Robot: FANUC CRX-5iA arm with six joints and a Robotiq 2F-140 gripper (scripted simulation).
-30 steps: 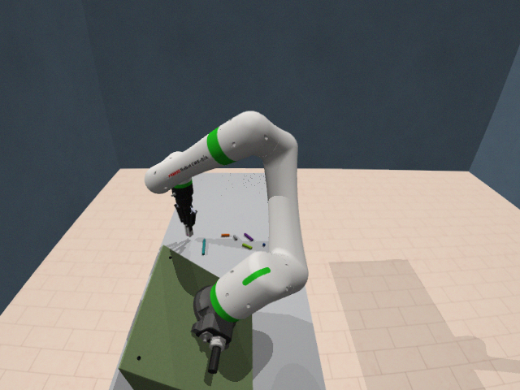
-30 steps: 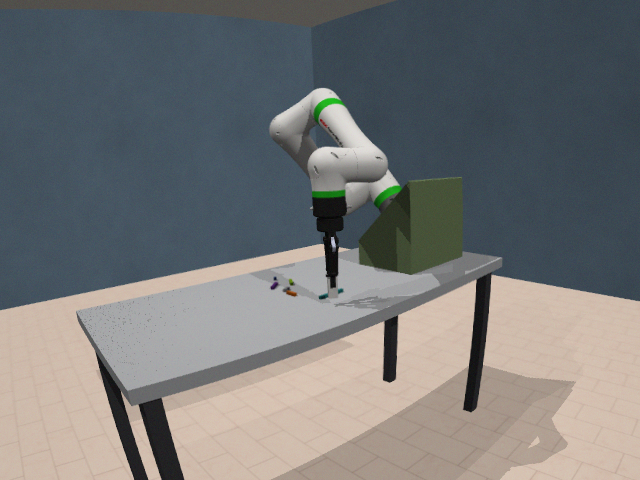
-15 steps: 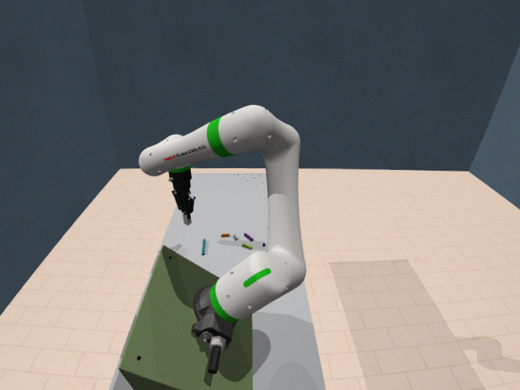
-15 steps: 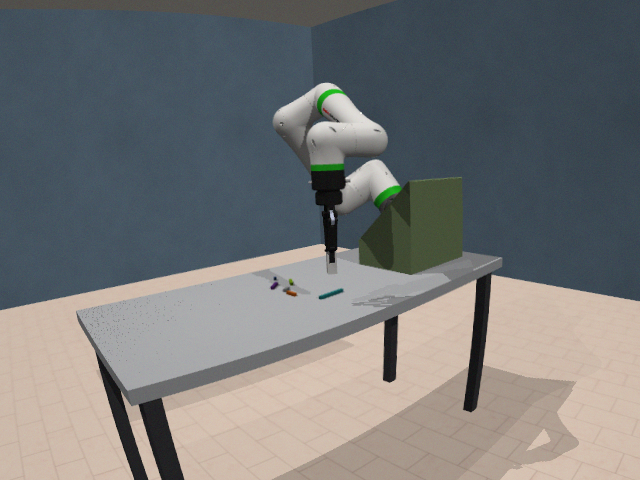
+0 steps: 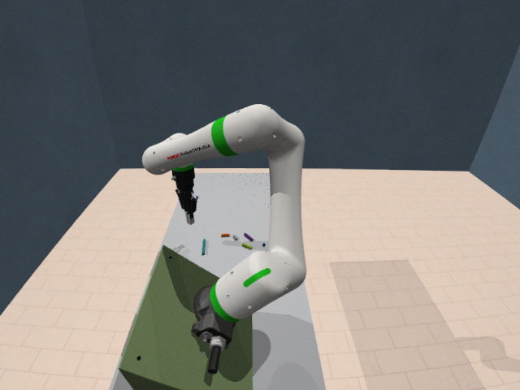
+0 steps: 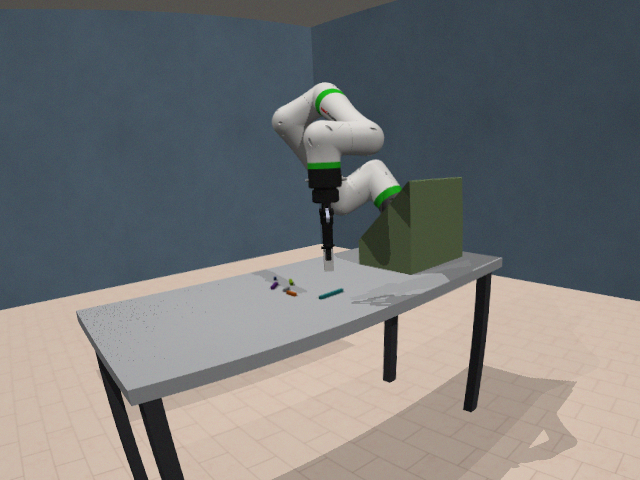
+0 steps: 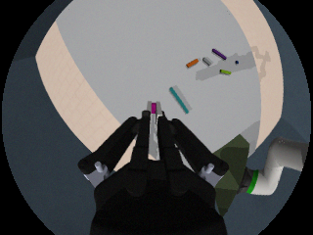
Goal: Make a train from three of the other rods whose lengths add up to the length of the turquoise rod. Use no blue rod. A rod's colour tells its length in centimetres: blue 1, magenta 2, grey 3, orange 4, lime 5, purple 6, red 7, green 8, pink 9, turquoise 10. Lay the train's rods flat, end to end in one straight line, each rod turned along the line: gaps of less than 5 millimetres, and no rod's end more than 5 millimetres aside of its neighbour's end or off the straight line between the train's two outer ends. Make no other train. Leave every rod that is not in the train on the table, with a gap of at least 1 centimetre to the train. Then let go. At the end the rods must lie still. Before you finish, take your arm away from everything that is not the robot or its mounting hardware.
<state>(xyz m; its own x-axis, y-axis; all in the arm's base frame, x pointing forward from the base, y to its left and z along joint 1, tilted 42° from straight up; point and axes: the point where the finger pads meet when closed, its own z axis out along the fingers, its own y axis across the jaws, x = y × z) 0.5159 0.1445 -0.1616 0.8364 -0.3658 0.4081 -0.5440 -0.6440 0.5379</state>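
Note:
My gripper (image 5: 190, 218) (image 6: 327, 262) (image 7: 153, 107) is shut on a short magenta rod (image 7: 153, 109) and hangs well above the grey table (image 5: 228, 197) (image 6: 206, 330). The turquoise rod (image 5: 203, 246) (image 6: 330, 294) (image 7: 179, 100) lies flat on the table, below and a little to the right of the gripper. Further right lie an orange rod (image 5: 225, 235) (image 6: 292, 293) (image 7: 192, 63), a small grey rod (image 5: 236, 237) (image 6: 285, 289) (image 7: 207, 61), a purple rod (image 5: 248, 236) (image 6: 273, 285) (image 7: 219, 54), a lime rod (image 5: 246, 246) (image 6: 291, 282) (image 7: 226, 72) and a tiny blue rod (image 5: 264, 244) (image 6: 275, 278) (image 7: 237, 63), all apart from one another.
A large olive-green wedge block (image 5: 167, 314) (image 6: 418, 232) stands at the table's near end by the arm's base. The arm's white lower link (image 5: 285, 218) rises just right of the rods. Tiled floor lies around the table.

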